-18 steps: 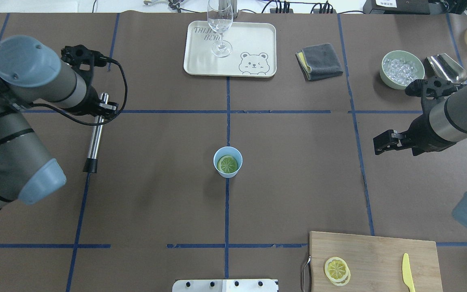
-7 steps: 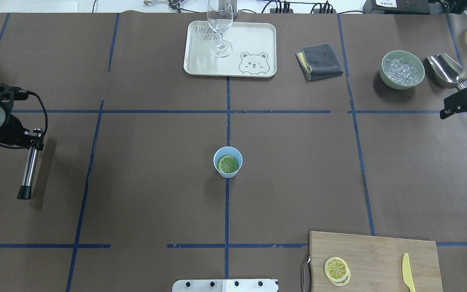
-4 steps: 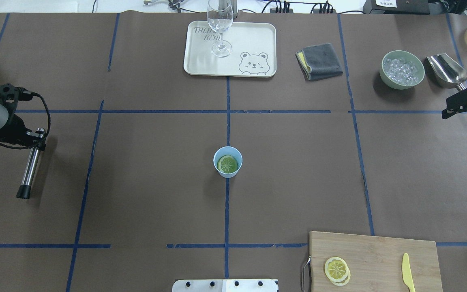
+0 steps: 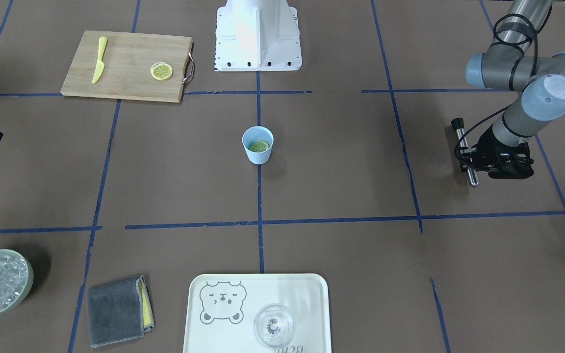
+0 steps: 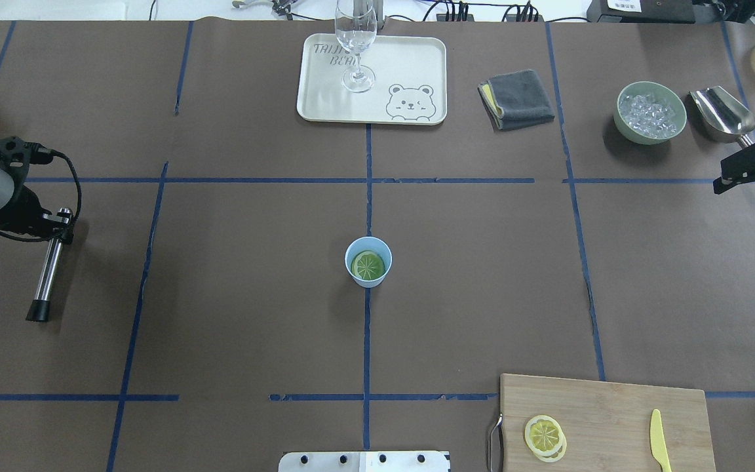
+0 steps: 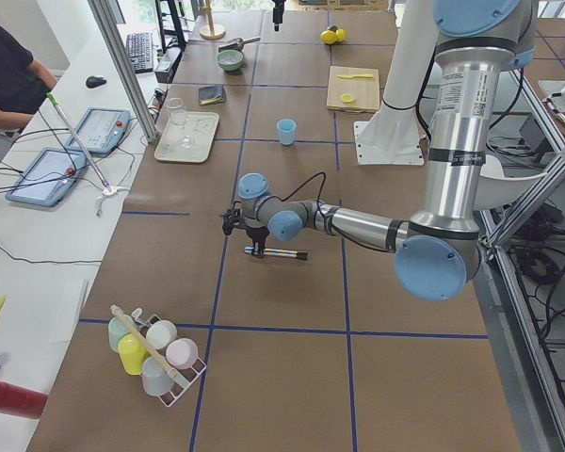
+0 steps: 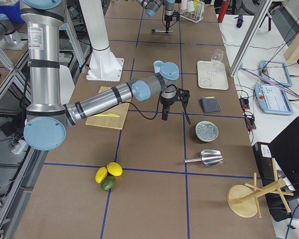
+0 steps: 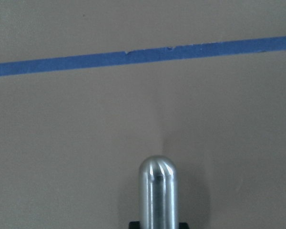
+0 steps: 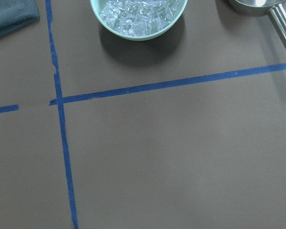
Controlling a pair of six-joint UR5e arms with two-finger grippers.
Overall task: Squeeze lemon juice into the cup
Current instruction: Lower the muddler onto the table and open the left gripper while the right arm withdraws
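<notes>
The light-blue cup point(image 5: 368, 262) stands upright at the table's centre, also in the front view point(image 4: 257, 144). A lemon slice point(image 5: 368, 265) lies flat inside it and looks greenish. Another lemon slice point(image 5: 544, 437) lies on the cutting board point(image 5: 613, 400). My left gripper point(image 5: 59, 223) is far left of the cup, shut on one end of a metal rod point(image 5: 46, 272) with a black tip. The rod's rounded end shows at the bottom of the left wrist view point(image 8: 156, 191). My right gripper point(image 5: 719, 183) is at the table's right edge near the ice bowl; it looks open and empty.
A cream tray point(image 5: 410, 72) with a clear glass point(image 5: 356, 46) stands at the back. A grey cloth point(image 5: 516, 98), a green bowl of ice point(image 5: 651, 111) and a metal scoop point(image 5: 721, 111) are back right. A yellow knife point(image 5: 659, 439) lies on the board.
Both arms have pulled back from the middle to the table's two ends, the left one carrying the rod. Over the last half second hardly anything has moved.
</notes>
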